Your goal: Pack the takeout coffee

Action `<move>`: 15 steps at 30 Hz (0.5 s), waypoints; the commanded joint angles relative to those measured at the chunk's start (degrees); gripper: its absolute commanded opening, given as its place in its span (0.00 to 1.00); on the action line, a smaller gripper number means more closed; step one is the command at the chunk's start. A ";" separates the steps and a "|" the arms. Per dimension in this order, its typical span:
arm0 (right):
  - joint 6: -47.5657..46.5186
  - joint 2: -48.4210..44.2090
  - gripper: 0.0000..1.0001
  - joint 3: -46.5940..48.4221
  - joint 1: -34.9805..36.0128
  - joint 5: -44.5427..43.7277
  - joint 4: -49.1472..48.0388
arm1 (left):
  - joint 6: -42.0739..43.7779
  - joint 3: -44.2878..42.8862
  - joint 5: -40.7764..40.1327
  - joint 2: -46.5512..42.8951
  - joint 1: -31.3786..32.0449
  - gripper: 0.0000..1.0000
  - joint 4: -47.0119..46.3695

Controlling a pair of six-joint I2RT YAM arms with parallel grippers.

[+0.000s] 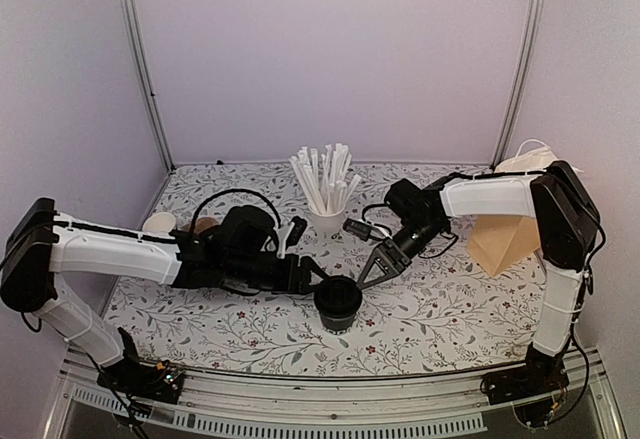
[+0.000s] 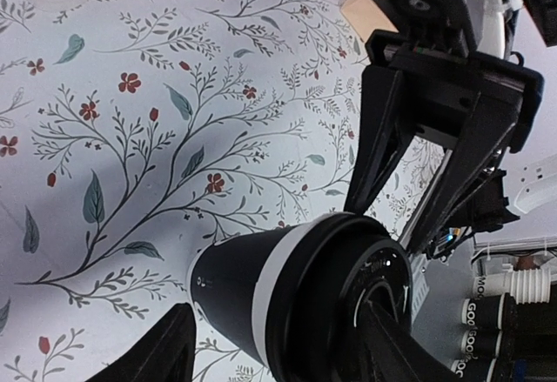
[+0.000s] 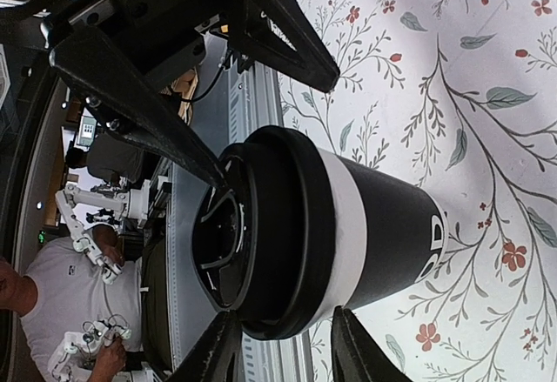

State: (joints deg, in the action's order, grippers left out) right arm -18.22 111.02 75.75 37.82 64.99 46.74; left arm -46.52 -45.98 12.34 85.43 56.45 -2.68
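Note:
The takeout coffee cup (image 1: 338,309) stands upright on the flowered table, black with a white band, and its black lid (image 3: 270,225) sits on top. From the left, my left gripper (image 1: 318,281) reaches the cup's top. In the left wrist view the cup (image 2: 226,286) lies ahead of the fingers of the left gripper (image 2: 278,312): one finger shows in front of the lid (image 2: 365,295), the other stands off the cup's side. From the right, my right gripper (image 1: 372,274) comes in open. In the right wrist view the right gripper (image 3: 285,314) straddles the lid's rim with small gaps.
A white cup of wrapped straws (image 1: 326,221) stands just behind the coffee. A tan paper object (image 1: 505,244) lies at the right wall. Two small round things (image 1: 160,223) sit at the far left, behind the left arm. The table's metal front rail (image 1: 330,399) is near.

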 commanded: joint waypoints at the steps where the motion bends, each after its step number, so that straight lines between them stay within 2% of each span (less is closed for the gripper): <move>1: -0.42 1.57 0.36 1.42 0.06 0.50 0.45 | 1.17 -0.96 0.62 1.23 0.64 0.65 -0.22; 15: 1.72 5.96 0.24 -0.33 0.49 -5.72 -1.80 | -0.11 2.93 1.83 5.15 0.55 0.54 0.44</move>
State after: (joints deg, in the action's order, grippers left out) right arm -17.56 113.67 76.23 37.76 66.04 46.72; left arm -46.74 -45.93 14.37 88.16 56.47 -5.82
